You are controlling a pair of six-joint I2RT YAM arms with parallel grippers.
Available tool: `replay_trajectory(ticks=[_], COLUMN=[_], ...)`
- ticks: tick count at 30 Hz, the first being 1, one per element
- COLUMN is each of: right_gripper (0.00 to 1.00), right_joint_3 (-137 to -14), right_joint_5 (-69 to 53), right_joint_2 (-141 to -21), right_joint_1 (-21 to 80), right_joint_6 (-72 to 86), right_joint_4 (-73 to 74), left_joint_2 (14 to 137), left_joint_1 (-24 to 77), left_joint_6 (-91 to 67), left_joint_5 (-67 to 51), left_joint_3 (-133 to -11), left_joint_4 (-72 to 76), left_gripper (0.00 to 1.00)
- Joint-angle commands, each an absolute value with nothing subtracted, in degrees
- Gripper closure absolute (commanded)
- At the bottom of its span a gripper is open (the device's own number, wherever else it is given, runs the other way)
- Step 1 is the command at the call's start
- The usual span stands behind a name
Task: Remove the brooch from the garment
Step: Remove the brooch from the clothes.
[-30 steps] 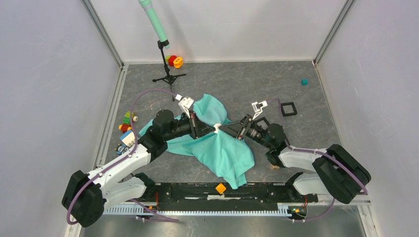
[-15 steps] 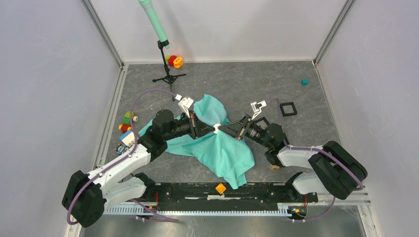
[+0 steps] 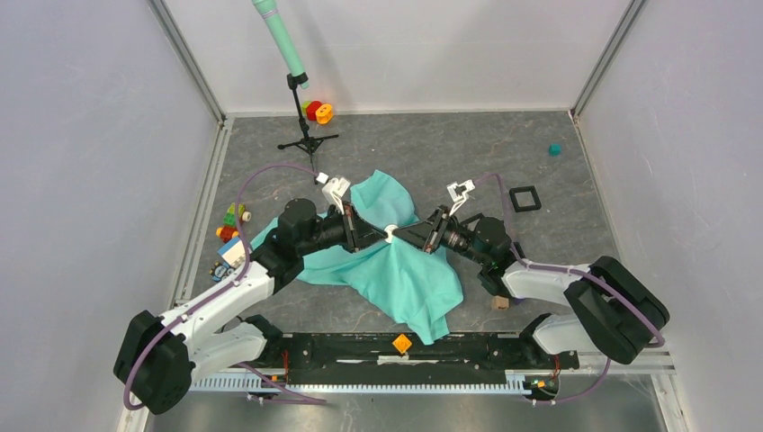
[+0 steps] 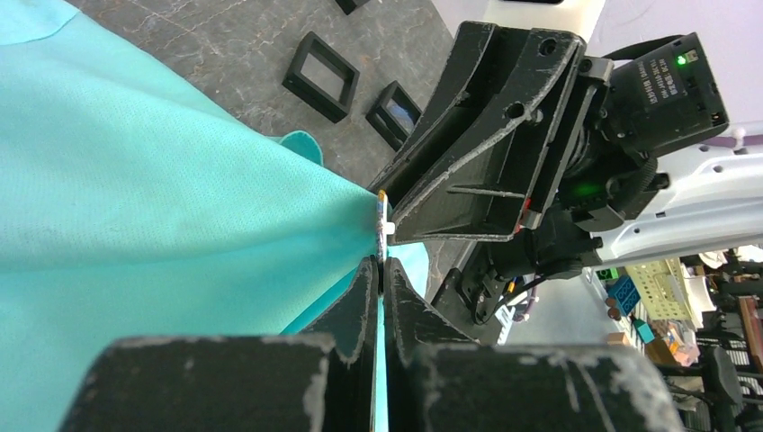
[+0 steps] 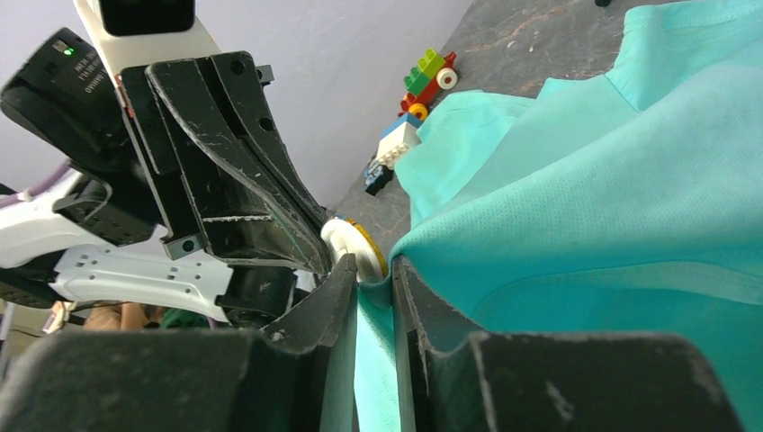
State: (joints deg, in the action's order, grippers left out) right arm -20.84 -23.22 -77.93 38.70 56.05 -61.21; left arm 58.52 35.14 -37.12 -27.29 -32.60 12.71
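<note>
Up off the table, left claw [image 4: 379, 270] clamps the white brooch and right claw [image 5: 373, 270] is at the tented turquoise garment [image 3: 409, 279] beside it.

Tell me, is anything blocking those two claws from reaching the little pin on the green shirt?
Nothing visible does. The left gripper holds the pin by its edge and the right gripper is at the shirt right beside the pin, with only shirt cloth around it.
</note>
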Motion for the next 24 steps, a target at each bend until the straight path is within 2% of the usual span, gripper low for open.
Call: replay_trajectory(ticks=[1,7,10,14,19,22,24], right_gripper=[0.76,0.73,0.65,0.6,0.44,0.46,0.56], right_joint_3=[-23.8,-22.6,-22.1,-20.7,-18.9,-19.2,-19.4], right_joint_5=[-24.2,-25.9,-27.1,-26.8,-25.0,-24.4,-24.5], right_joint_2=[-76.4,-73.2,-72.4,-70.7,-68.8,-68.9,-69.6], right_joint_1=[40.5,40.5,40.5,40.3,39.5,39.5,39.5], right_joint_6=[50.5,47.9,47.9,47.3,46.2,43.9,43.5], right_joint_4=[-54.7,-52.7,-52.7,-52.2,-49.8,-46.6,-45.5], left_joint_2=[58.3,58.0,58.0,57.4,56.0,55.5,55.6], left_joint_1=[36.1,35.8,35.4,34.5,34.0,33.9,33.8], left_joint_6=[-36.1,-34.6,-34.4,-33.9,-32.6,-32.0,-31.5], left_joint_5=[-29.9,-27.9,-27.8,-26.9,-24.1,-22.7,-22.4], left_joint_3=[-34.8,-35.2,-35.5,-35.7,-35.6,-35.8,-36.1], left_joint_4=[16.1,13.9,13.2,11.5,8.8,7.3,6.6], left_gripper=[0.96,0.97,0.98,0.98,0.98,0.98,0.98])
